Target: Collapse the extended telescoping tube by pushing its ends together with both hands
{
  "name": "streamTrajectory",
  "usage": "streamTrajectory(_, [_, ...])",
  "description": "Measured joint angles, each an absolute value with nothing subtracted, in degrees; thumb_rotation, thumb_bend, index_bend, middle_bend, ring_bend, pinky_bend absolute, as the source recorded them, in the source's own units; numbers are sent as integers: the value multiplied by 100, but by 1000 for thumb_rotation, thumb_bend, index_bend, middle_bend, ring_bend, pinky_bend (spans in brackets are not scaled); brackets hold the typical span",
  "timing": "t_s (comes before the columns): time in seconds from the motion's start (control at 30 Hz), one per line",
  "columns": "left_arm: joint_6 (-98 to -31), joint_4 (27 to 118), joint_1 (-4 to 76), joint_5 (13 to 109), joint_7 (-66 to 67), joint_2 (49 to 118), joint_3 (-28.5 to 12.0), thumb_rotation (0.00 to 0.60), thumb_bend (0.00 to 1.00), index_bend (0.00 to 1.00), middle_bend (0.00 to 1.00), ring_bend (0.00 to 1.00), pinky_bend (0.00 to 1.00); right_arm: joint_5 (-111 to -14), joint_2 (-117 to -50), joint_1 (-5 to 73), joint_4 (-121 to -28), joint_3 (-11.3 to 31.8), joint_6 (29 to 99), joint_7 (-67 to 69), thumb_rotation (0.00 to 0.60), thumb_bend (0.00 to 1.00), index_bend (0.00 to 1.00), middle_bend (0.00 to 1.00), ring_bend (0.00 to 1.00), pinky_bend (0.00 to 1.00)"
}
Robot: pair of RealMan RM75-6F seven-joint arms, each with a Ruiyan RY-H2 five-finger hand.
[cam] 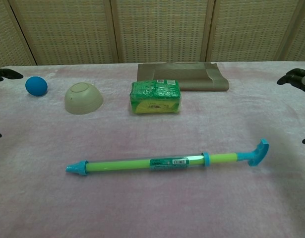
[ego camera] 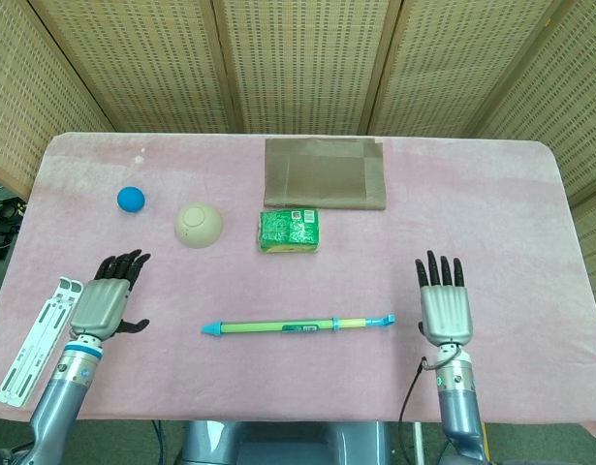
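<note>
Pink-covered table (ego camera: pixel 491 194), woven folding screen (ego camera: pixel 298 58) behind, even light

text: none legible | tube (cam: pixel 162 162) label w/ barcode, too small | green pack (cam: pixel 155 96) print unreadable, 12 o'clock of tube

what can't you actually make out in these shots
- Left hand and right hand: the chest view cuts them off at its side edges, showing only dark fingertips.
- Label print on the tube: too small to read in either view.
- Green packet: its print is too small to read.
- White folding stand: outside the chest view.
</note>
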State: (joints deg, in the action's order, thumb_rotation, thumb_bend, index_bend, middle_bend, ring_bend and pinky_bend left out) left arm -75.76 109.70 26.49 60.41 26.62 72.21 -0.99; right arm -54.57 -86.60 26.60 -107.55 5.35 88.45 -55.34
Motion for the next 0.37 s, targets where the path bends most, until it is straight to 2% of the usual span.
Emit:
streamTrajectory(0.2, [-8503, 10162, 1978, 7322, 2051, 7325, 300, 600, 174, 0, 0, 0, 0, -6700, -8261, 2281, -10356, -64, 8763, -4099, 600, 222, 89, 0, 0, 0])
streamTrajectory(0.37, [-8988, 9456, 1431, 7964, 1437, 7374, 601, 600, 175, 0, 0, 0, 0, -7833, -8026, 1869, -9557, -553, 8894, -2747, 600, 217, 87, 0, 0, 0])
